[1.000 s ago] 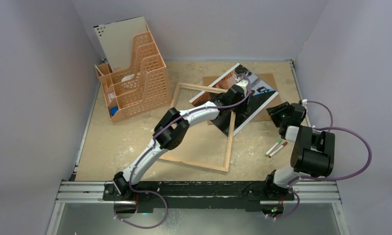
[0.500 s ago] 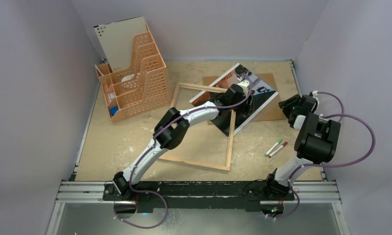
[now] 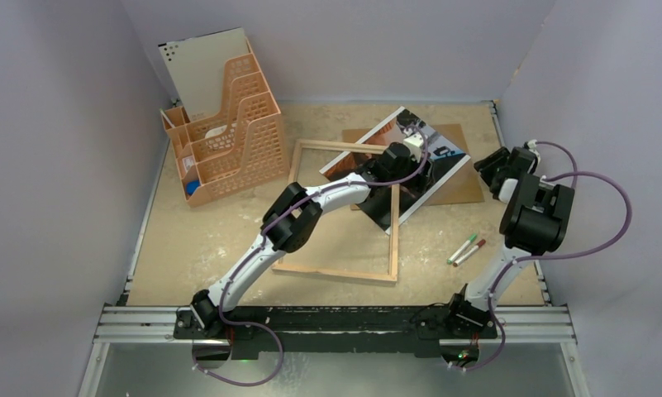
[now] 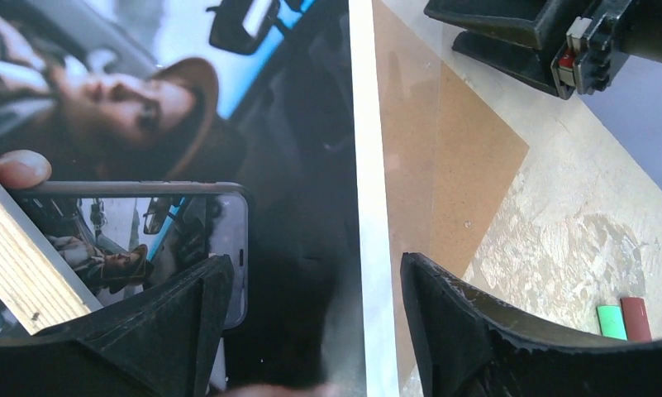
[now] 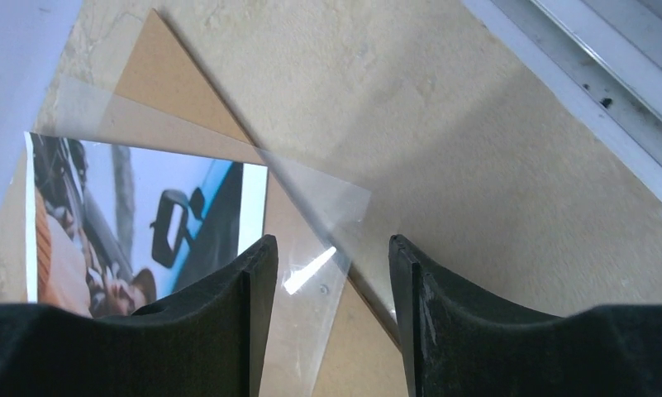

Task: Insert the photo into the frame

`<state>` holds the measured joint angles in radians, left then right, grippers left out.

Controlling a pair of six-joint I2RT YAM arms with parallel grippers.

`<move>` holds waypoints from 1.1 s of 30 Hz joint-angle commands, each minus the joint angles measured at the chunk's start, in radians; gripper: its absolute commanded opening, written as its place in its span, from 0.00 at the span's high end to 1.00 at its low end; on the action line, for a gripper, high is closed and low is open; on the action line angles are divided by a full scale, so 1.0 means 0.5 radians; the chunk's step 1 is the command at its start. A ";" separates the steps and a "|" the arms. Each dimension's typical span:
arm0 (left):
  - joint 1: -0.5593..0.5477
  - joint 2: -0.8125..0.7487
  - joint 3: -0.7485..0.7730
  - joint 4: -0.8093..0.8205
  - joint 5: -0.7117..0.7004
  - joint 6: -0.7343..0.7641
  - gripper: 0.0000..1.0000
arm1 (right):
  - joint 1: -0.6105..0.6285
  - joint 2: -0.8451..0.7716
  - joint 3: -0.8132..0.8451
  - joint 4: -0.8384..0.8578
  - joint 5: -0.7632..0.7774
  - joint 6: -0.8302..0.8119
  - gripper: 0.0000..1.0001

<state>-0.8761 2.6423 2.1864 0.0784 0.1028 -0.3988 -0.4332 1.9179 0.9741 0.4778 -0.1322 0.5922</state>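
The photo [image 3: 436, 154] lies face up and slanted, across the frame's far right corner and a brown hardboard sheet [image 3: 465, 184]. The frame [image 3: 392, 248], a light wood rim, lies flat mid-table. My left gripper [image 3: 403, 159] hovers over the photo, open. In the left wrist view its fingers [image 4: 443, 318] straddle the photo's dark area [image 4: 302, 207] and white edge, holding nothing. The frame's wood rim [image 4: 17, 256] shows at left. My right gripper [image 3: 494, 164] is open at the far right. Between its fingers [image 5: 249, 314] lies a corner of a clear sheet [image 5: 327, 217], beside the photo [image 5: 145, 223].
An orange file organizer [image 3: 228, 136] with a white sheet stands at the back left. Two markers [image 3: 466, 250] lie right of the frame. A metal rail [image 5: 592, 74] and the enclosure walls bound the table's right side close to my right arm.
My left gripper has opened and shifted slightly right over the photo. The frame's near right corner slid a little right. My right arm swung back toward the far right wall.
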 commanded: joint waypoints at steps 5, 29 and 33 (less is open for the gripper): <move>0.025 0.035 -0.012 0.312 0.124 -0.001 0.16 | -0.011 0.135 0.085 -0.094 -0.285 0.117 0.46; 0.024 0.388 0.285 -0.286 0.145 0.001 0.26 | -0.023 0.212 -0.178 0.981 -0.812 0.486 0.51; 0.025 0.395 0.263 -0.314 0.131 0.035 0.28 | -0.023 0.221 -0.142 1.023 -0.829 0.485 0.51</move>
<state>-0.8707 2.7789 2.3657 0.0883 0.1585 -0.3794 -0.4500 2.0319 0.8783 0.9127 -0.4461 0.7570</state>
